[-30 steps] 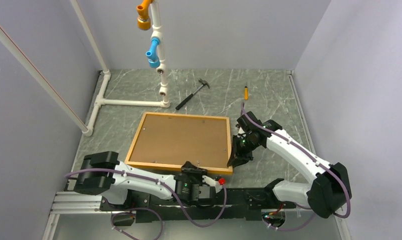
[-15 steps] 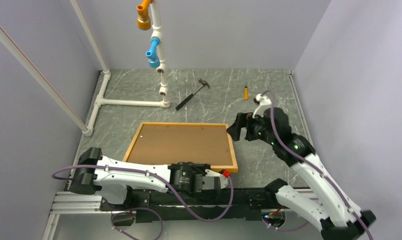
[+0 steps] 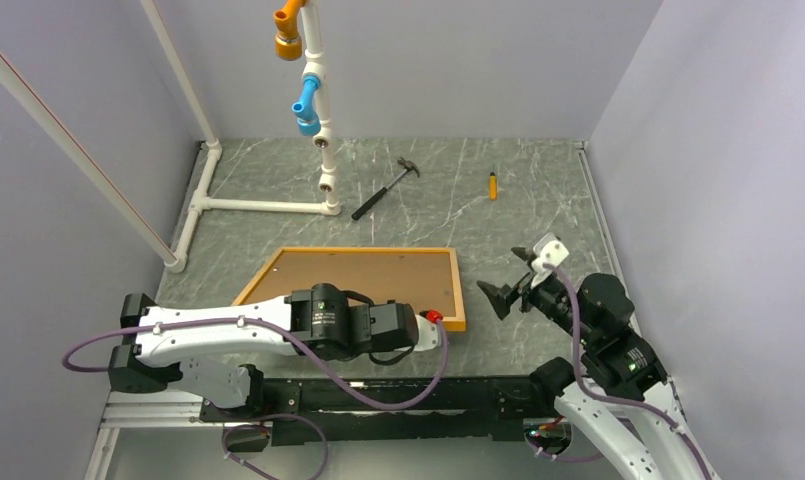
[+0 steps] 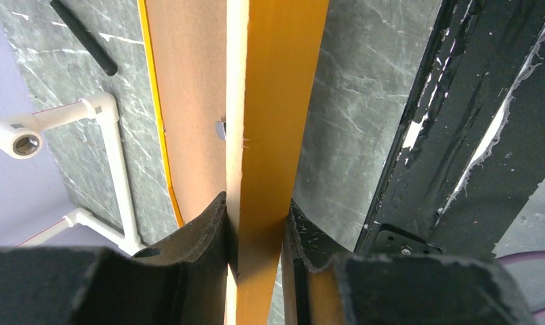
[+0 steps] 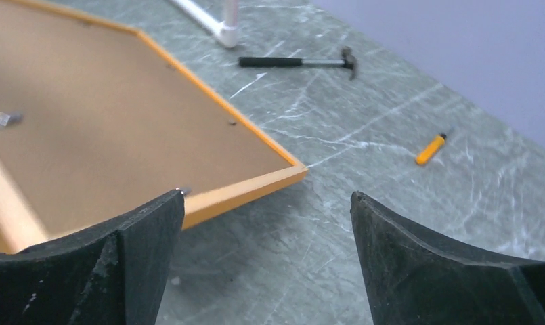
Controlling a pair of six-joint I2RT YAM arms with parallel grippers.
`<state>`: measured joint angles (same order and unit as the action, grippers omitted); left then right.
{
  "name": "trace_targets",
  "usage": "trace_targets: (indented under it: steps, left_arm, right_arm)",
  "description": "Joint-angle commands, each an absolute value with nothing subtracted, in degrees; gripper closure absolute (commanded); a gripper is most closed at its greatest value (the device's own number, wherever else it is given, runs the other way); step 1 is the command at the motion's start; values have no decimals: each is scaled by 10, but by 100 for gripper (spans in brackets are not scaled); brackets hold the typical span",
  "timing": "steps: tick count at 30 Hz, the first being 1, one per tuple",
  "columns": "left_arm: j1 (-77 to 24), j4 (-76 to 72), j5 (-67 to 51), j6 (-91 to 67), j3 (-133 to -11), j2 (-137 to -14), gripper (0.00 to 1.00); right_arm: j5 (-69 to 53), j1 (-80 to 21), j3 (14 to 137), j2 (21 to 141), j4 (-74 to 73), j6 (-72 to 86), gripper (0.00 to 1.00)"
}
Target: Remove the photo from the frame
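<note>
Right claw (image 3: 511, 278) backed off, jaws gaping, frame (image 3: 458, 290) now to its left; left claw (image 4: 256, 230) clamps the near rail, nearer arm.

This is looking like a robot lab cell — plain lilac walls (image 3: 458, 70) are boxing in a grey marbled desk (image 3: 548, 215), a white pipe rig (image 3: 268, 205) standing far left.

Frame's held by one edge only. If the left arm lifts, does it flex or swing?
Probably stiff: the frame rail looks like straight, solid wood where the left pincer clamps it. Likely to tilt or swing, being wide and held at its near edge only. The photo, brown back up, might shift if its small clips are loose.
</note>
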<state>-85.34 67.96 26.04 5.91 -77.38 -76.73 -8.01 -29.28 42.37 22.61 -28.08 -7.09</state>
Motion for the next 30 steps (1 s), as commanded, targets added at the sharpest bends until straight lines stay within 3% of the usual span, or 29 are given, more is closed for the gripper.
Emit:
trace_targets:
  steps: [1, 5, 16, 23, 30]
  left_arm:
    - [-825, 667, 170, 38, -816, -748, 100]
    - [-802, 666, 158, 47, -808, -739, 100]
    - [-772, 670, 138, 74, -850, -755, 100]
    - [-767, 668, 121, 80, -862, -762, 100]
    - [-758, 670, 107, 89, -870, -778, 100]
  right_arm:
    - [-238, -292, 398, 173, -324, -218, 5]
    - [-304, -293, 369, 122, -319, -286, 1]
    - [-474, -293, 286, 215, -138, -300, 4]
    - [-451, -297, 230, 223, 11, -263, 3]
    - [-427, -320, 239, 298, 83, -202, 13]
